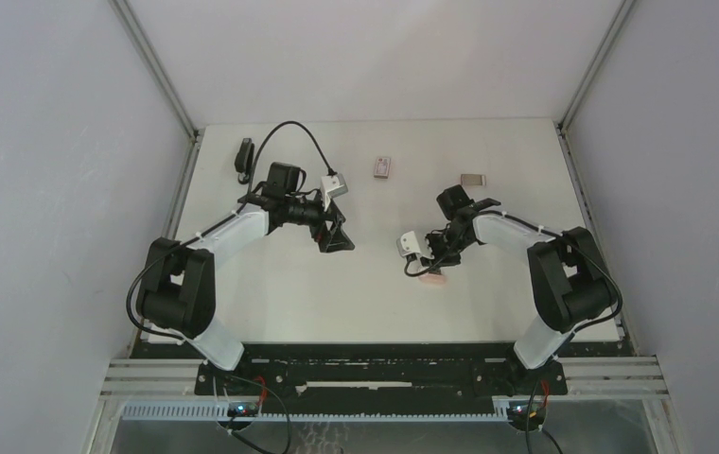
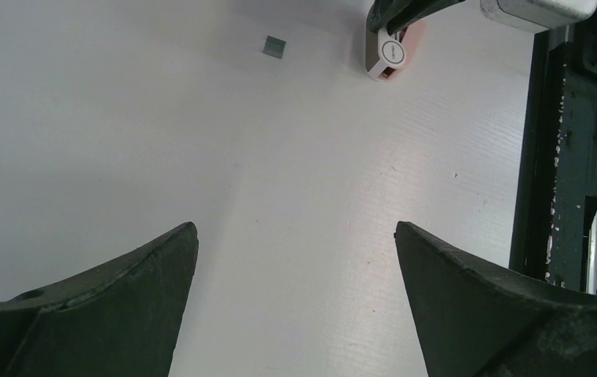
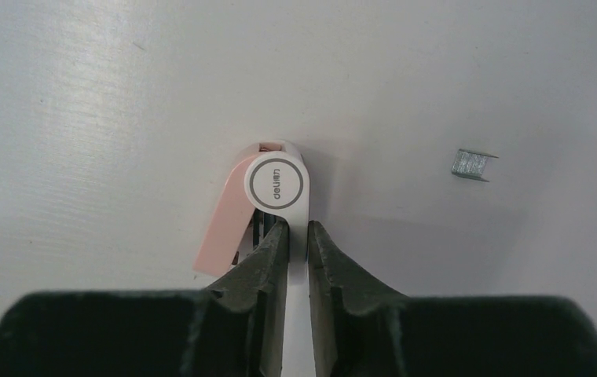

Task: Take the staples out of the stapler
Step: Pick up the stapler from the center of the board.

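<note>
top external: high behind near edge of table [image 1: 356,303], looking down, far | left wrist: low, faces rightward across table, mid-range | right wrist: steeply down, close | all three share: pink-white stapler [image 3: 276,188] | only the wrist views share: staples [image 3: 470,165]

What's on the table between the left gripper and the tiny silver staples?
Nothing. In the left wrist view only bare white table lies between the left gripper and the staples.
</note>
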